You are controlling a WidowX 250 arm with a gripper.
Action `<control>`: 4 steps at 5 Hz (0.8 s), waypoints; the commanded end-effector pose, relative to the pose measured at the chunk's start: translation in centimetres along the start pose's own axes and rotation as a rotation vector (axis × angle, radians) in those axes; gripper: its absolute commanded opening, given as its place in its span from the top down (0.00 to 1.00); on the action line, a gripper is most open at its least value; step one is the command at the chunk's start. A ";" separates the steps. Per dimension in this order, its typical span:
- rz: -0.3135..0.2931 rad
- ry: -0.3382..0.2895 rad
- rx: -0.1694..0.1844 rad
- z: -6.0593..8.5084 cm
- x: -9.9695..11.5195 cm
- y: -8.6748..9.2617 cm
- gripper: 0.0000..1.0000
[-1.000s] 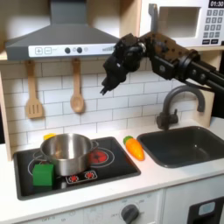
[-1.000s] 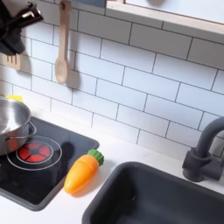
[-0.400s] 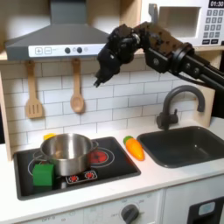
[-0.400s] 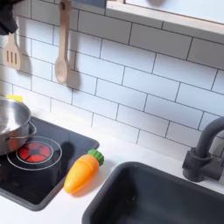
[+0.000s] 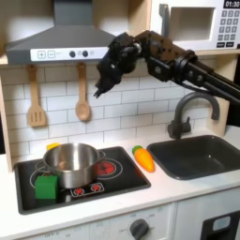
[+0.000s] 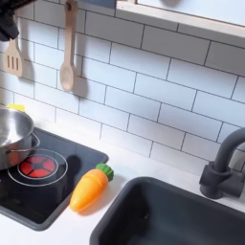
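Observation:
High above the stove, my black gripper [image 5: 98, 87] hangs in front of the tiled wall, right by the handle of a hanging wooden spoon [image 5: 82, 105]. Its fingers look open and hold nothing. A dark corner of it shows at the top left of the second exterior view [image 6: 7, 26]. Far below sit a steel pot [image 5: 71, 163] on the black stove [image 5: 117, 178], a green block [image 5: 46, 187] at the stove's front left, and an orange carrot [image 5: 143, 157] [image 6: 88, 188] lying between stove and sink.
A dark sink [image 5: 202, 156] with a curved faucet [image 5: 187, 108] lies to the first exterior view's right. A wooden spatula [image 5: 36, 101] hangs left of the spoon. A range hood [image 5: 66, 42] and a microwave [image 5: 202, 23] sit overhead. A yellow object [image 5: 52, 146] lies behind the pot.
The gripper has moved slightly to the first exterior view's left, closer to the spoon handle; it has mostly left the second exterior view. Objects below are unmoved.

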State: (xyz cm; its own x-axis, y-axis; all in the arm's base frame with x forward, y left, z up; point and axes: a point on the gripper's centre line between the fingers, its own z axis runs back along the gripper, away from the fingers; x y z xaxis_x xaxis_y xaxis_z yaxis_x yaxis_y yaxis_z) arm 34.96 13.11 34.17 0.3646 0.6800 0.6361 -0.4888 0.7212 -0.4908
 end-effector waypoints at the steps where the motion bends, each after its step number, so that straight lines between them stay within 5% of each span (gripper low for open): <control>1: 0.047 -0.019 0.003 -0.7 1.3 -0.4 1.00; 4: 0.074 -0.040 -0.045 1.4 2.9 -1.9 1.00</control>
State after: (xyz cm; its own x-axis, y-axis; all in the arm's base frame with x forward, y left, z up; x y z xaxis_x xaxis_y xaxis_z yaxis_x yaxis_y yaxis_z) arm 35.77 14.05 37.63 0.2909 0.7297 0.6188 -0.4886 0.6694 -0.5596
